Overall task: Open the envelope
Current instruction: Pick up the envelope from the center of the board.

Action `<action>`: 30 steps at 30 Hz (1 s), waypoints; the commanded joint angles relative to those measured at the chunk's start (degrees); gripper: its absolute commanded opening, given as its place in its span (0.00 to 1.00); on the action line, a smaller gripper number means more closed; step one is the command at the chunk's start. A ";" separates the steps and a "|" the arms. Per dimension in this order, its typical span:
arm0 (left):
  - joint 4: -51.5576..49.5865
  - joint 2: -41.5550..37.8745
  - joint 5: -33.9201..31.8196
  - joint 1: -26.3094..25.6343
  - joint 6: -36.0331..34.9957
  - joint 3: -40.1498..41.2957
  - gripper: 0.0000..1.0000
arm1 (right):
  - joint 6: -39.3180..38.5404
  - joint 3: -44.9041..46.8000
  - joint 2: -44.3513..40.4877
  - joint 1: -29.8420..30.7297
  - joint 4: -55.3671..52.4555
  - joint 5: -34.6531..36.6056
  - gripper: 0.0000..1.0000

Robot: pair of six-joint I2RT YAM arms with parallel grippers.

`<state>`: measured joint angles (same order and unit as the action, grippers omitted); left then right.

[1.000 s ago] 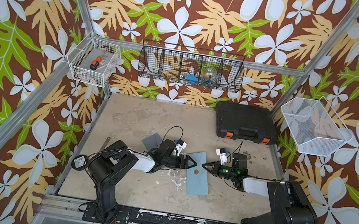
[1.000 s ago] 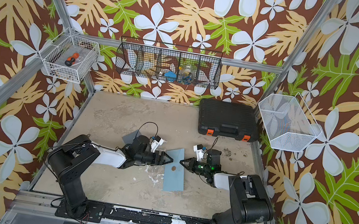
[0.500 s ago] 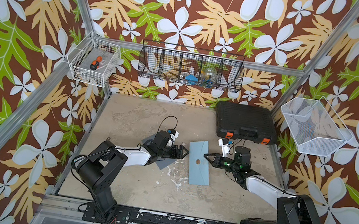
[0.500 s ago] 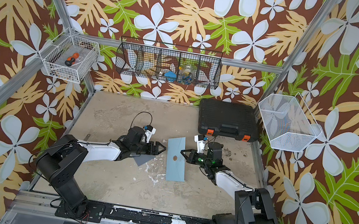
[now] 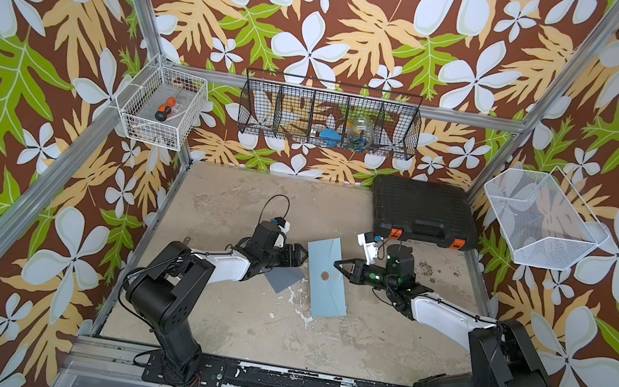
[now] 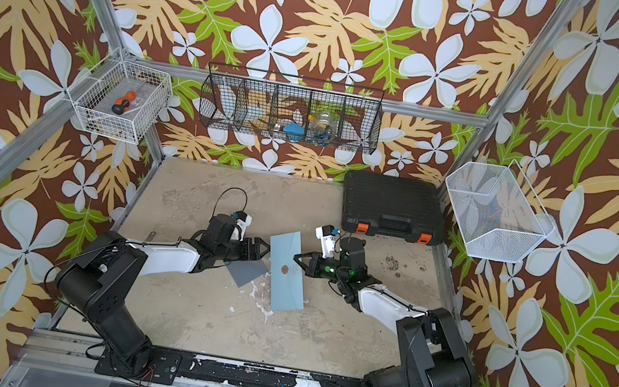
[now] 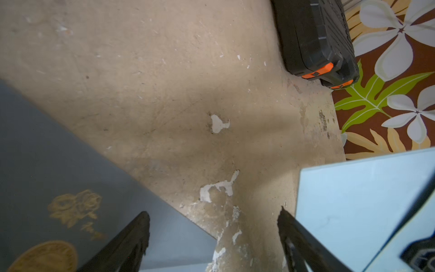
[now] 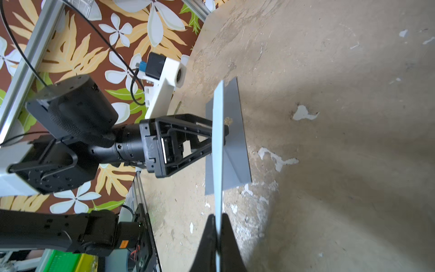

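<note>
Envelope [image 5: 326,294] held above bench [image 5: 237,318] centre, right fingers [image 8: 208,240] pinching its 3 o'clock edge, I judge to present the flap | left fingers [image 7: 131,235] spread at its 9 o'clock, over grey card [image 5: 283,277], likely to grab it.

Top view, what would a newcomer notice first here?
The light blue envelope, mid-table, is pinched at its edge by the shut right tool, with a brown seal on its face. Beside it, the open left tool hovers by a grey envelope lying flat. Loud floral wallpaper surrounds everything.
</note>
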<state>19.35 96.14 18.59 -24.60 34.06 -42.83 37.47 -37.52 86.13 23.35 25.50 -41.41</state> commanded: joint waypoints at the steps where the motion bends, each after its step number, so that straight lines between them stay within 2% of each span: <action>1: 2.25 1.44 2.52 1.67 0.28 0.43 0.87 | 2.21 -2.24 2.39 0.90 1.66 1.24 0.00; 5: 3.06 4.76 5.66 2.89 0.34 -0.72 0.87 | 2.23 -2.99 3.99 1.06 1.84 1.34 0.00; 9: 1.76 4.70 2.84 3.04 0.51 0.01 0.87 | 2.17 -3.74 5.51 1.03 1.42 1.07 0.00; 18: 0.59 -2.68 1.50 3.48 0.73 2.37 0.87 | 2.96 -5.73 8.21 1.08 1.31 -0.03 0.00; 22: 0.81 -5.42 -1.82 3.51 1.03 3.77 0.87 | 2.94 -5.25 7.62 1.08 1.57 -0.58 0.00; 30: 1.53 1.07 1.95 3.59 2.22 4.08 0.85 | 3.13 -3.37 5.30 1.08 2.10 -0.15 0.00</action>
<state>21.10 96.55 19.62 -21.06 35.59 -39.24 40.27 -41.08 91.96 24.36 25.80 -41.19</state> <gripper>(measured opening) 0.854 0.063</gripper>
